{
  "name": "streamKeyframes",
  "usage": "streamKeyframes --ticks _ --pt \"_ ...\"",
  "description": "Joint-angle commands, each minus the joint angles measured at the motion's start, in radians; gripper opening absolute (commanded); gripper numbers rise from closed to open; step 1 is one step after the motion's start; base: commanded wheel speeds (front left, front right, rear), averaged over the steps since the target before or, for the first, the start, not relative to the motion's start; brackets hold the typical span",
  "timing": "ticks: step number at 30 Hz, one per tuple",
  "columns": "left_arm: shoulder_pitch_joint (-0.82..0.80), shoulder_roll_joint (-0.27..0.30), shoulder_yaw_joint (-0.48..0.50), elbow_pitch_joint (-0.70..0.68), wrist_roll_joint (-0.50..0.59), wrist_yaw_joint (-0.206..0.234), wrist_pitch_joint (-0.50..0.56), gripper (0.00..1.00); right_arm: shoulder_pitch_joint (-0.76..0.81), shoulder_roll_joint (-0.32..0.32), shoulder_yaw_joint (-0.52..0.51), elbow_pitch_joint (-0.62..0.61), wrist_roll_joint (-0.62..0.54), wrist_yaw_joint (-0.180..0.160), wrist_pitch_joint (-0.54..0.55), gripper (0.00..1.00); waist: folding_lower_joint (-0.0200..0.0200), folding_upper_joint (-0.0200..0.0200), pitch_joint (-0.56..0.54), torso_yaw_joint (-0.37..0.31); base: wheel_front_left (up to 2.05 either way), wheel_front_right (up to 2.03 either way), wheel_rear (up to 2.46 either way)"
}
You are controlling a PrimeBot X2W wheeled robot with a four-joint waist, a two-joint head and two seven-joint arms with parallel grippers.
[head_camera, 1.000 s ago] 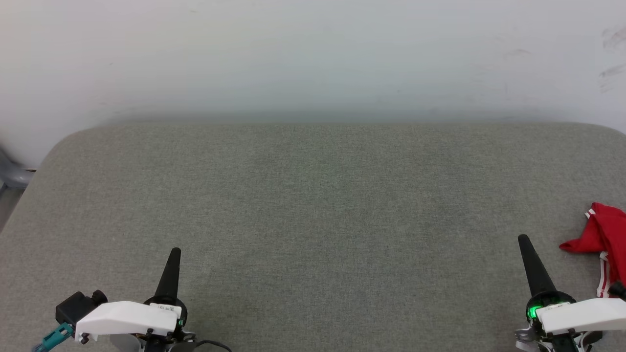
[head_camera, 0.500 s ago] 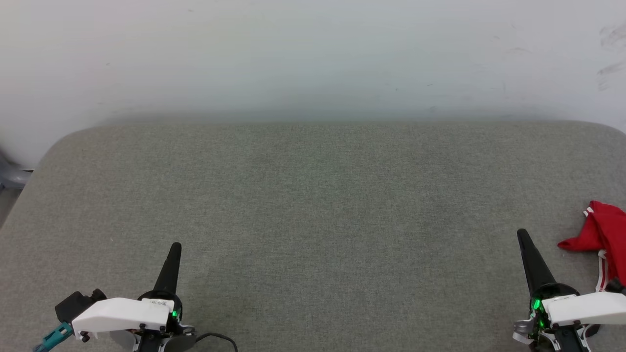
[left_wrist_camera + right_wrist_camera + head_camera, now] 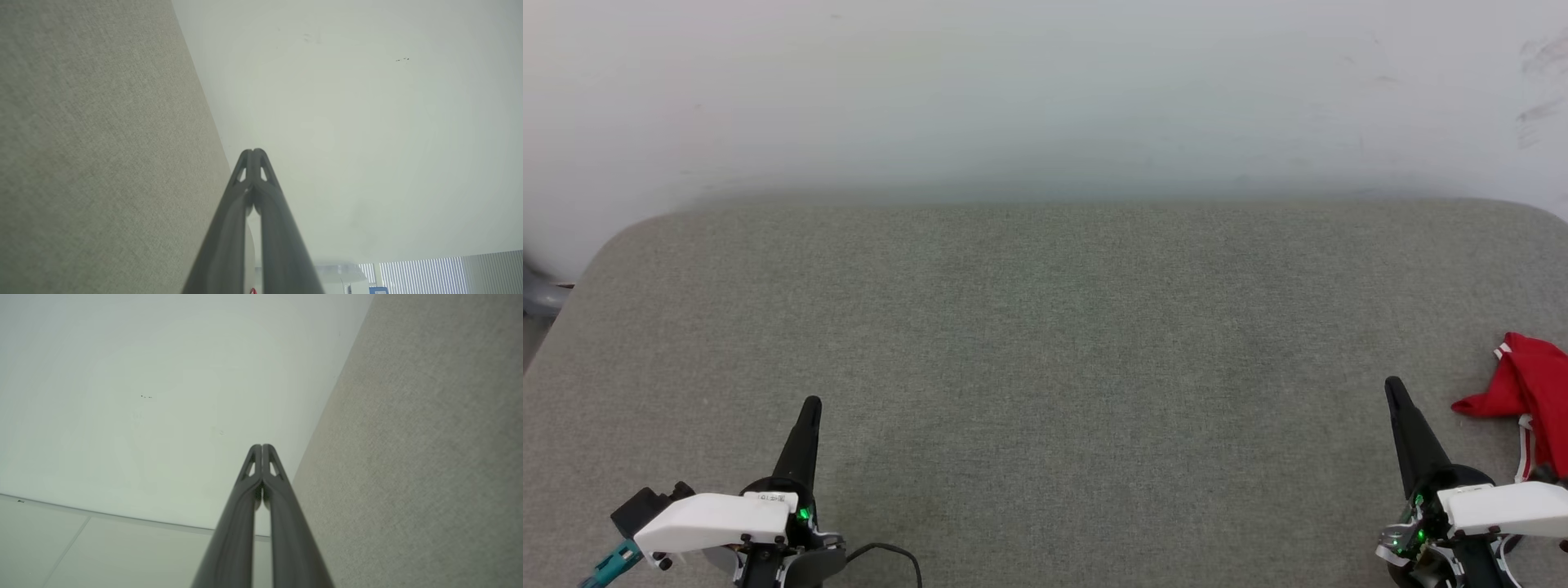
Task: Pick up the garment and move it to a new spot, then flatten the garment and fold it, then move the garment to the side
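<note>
Head view: the garment lies bunched on the counter. Just left of it the right end effector is pinched closed and empty; well left of it, the left end effector likewise. Best open the right one wide, then descend onto a raised fold

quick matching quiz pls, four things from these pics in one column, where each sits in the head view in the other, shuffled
1 garment
2 left gripper
3 right gripper
4 wall

a lower left, jaws shut
b top, pale
c right edge, crumpled, red
d lower right, jaws shut, beside the garment

Pairs: 1-c, 2-a, 3-d, 4-b
</note>
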Motion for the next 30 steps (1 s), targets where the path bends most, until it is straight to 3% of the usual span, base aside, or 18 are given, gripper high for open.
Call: streamKeyframes --ticks 1,23,30 --pt "-0.015 0.0 0.003 0.0 -0.015 -0.003 0.006 0.0 -0.019 -0.003 -0.001 0.003 0.019 0.0 0.004 0.0 0.0 0.0 0.0 0.0 0.0 0.0 0.0" --pt "-0.03 -0.009 0.024 0.009 -0.171 -0.011 0.049 0.0 -0.052 0.003 -0.007 0.052 0.183 0.0 0.029 0.0 0.0 0.0 0.005 -0.009 0.0 0.0 0.0" --pt "-0.029 -0.009 0.023 0.009 -0.168 -0.011 0.048 0.0 -0.053 0.006 -0.01 0.051 0.179 0.0 0.031 0.0 0.0 0.0 0.005 -0.009 0.0 0.0 0.0"
